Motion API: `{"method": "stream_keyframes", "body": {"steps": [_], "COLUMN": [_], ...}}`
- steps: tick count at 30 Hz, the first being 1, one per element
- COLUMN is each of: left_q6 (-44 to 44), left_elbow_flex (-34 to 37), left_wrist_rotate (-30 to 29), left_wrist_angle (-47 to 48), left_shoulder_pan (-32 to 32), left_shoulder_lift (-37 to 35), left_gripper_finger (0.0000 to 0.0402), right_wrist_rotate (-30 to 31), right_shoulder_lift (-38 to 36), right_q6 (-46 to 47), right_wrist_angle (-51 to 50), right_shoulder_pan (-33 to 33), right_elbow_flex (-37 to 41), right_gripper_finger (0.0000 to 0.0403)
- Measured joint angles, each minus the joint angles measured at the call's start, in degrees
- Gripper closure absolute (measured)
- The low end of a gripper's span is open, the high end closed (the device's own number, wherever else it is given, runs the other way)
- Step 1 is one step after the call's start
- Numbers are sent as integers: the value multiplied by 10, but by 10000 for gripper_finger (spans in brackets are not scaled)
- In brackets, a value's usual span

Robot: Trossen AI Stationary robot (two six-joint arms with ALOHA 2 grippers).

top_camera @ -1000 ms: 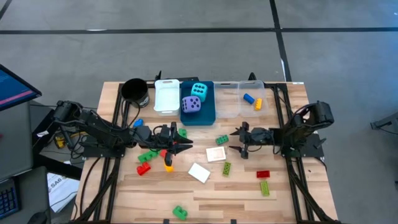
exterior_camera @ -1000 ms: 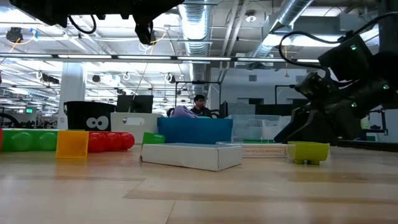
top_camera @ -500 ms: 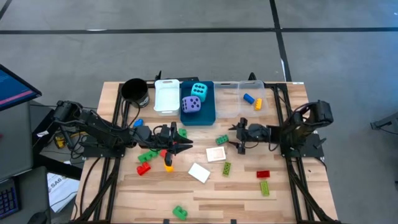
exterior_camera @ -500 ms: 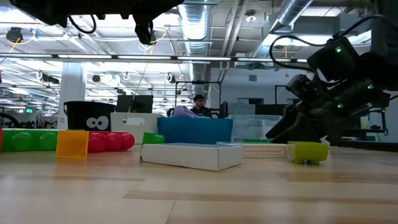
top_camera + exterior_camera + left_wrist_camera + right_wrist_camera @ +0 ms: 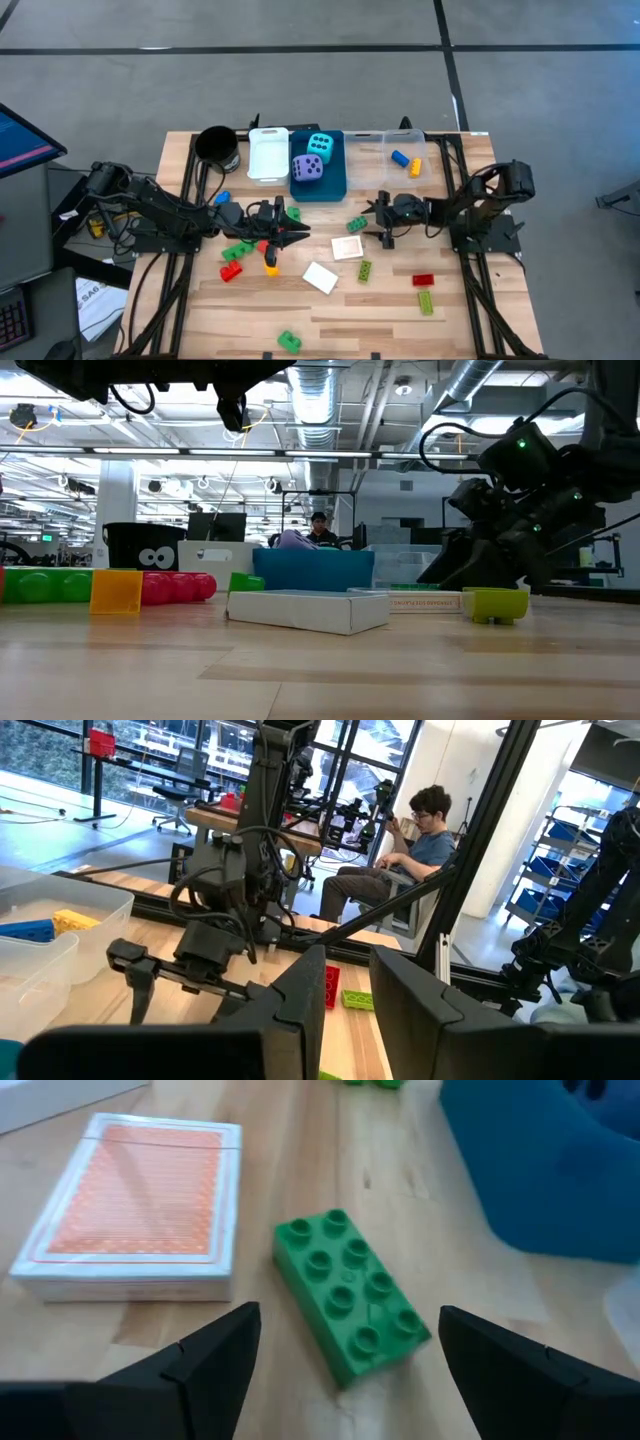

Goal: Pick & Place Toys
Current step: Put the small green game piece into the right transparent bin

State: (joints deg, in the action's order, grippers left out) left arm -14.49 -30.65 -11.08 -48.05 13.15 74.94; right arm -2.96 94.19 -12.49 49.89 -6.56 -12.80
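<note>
My right gripper [image 5: 381, 222] is open low over the table's middle, pointing toward the left edge. Its fingers stand on either side of a green brick [image 5: 350, 1295], which lies flat on the wood [image 5: 356, 224], and do not touch it. A card with an orange back [image 5: 135, 1205] lies beside the brick [image 5: 348, 248]. My left gripper [image 5: 298, 235] hangs above the left-middle with a narrow gap between its fingers [image 5: 347, 1005], empty; red [image 5: 262, 246] and yellow [image 5: 270, 266] bricks lie beside it. The cyan die [image 5: 320, 145] and purple die [image 5: 308, 168] sit in the blue bin [image 5: 333, 185].
A white bin [image 5: 268, 155], a clear bin [image 5: 375, 165] holding blue and orange bricks, and a black cup [image 5: 216, 145] line the far edge. A white card [image 5: 320, 277] and several loose bricks lie scattered on the near half. A person sits beyond the table [image 5: 425, 830].
My right gripper has moved a little toward the table's left edge, closer to the green brick, and has stayed open. The brick has not moved.
</note>
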Motion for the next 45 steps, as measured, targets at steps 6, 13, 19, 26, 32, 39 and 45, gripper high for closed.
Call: {"method": "stream_keyframes", "body": {"steps": [6, 13, 19, 26, 32, 39, 45], "left_q6": [0, 0, 0, 0, 0, 0, 0], "left_elbow_flex": [0, 0, 0, 0, 0, 0, 0], "left_wrist_rotate": [0, 0, 0, 0, 0, 0, 0], "left_wrist_angle": [0, 0, 0, 0, 0, 0, 0], "left_shoulder_pan": [0, 0, 0, 0, 0, 0, 0], "left_shoulder_lift": [0, 0, 0, 0, 0, 0, 0], "left_gripper_finger": [325, 325, 325, 325, 325, 325, 325], "right_wrist_rotate": [-10, -43, -92, -47, -46, -45, -46], "right_shoulder_lift": [0, 0, 0, 0, 0, 0, -1], "right_q6": [-5, -8, 22, 44, 44, 45, 55], "right_wrist_angle": [-48, -76, -88, -64, -63, -79, -102], "right_shoulder_pan": [2, 2, 2, 1, 2, 2, 1], "right_elbow_flex": [-20, -29, -29, -28, -33, -34, -36], "right_gripper_finger": [101, 101, 101, 101, 101, 101, 101]}}
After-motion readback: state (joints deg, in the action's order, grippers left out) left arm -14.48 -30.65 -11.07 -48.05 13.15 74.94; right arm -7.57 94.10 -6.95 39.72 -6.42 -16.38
